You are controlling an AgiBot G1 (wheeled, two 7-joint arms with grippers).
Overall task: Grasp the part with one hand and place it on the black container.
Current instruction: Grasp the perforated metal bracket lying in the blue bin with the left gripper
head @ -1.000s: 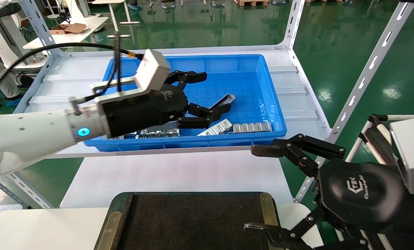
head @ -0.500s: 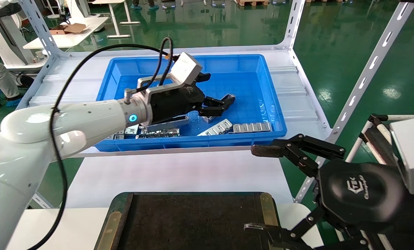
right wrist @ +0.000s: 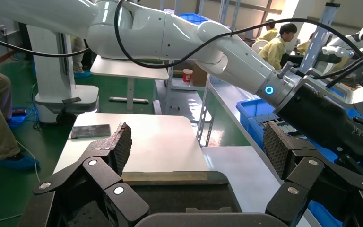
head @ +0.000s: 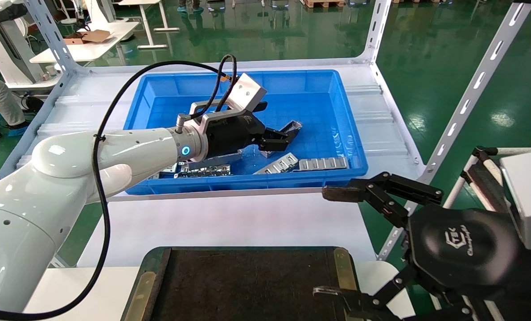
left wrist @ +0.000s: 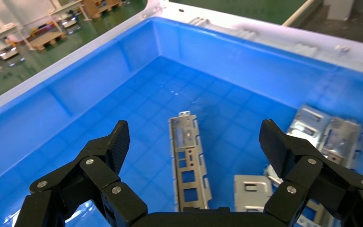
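The part (head: 293, 126) is a slim silver channel lying on the floor of the blue bin (head: 247, 81). My left gripper (head: 274, 122) is open inside the bin, right over the part's near end. In the left wrist view the part (left wrist: 187, 156) lies lengthwise between the two spread fingers of the left gripper (left wrist: 194, 138), touching neither. My right gripper (head: 327, 243) is open and empty, parked beside the right end of the black container (head: 247, 285). The right wrist view shows the right gripper (right wrist: 197, 142) over the container's edge (right wrist: 179, 194).
Flat slotted strips (head: 322, 163) and other silver pieces (head: 279, 163) lie along the bin's near wall, with a cluster (head: 203, 170) under my left wrist. Two more pieces (left wrist: 250, 191) lie beside the part. White shelf posts (head: 466, 102) stand at the right. A white table surface (head: 229, 223) lies between bin and container.
My left arm has reached deeper and lower into the bin toward the right, bringing the open gripper over the part. The right arm has not moved.
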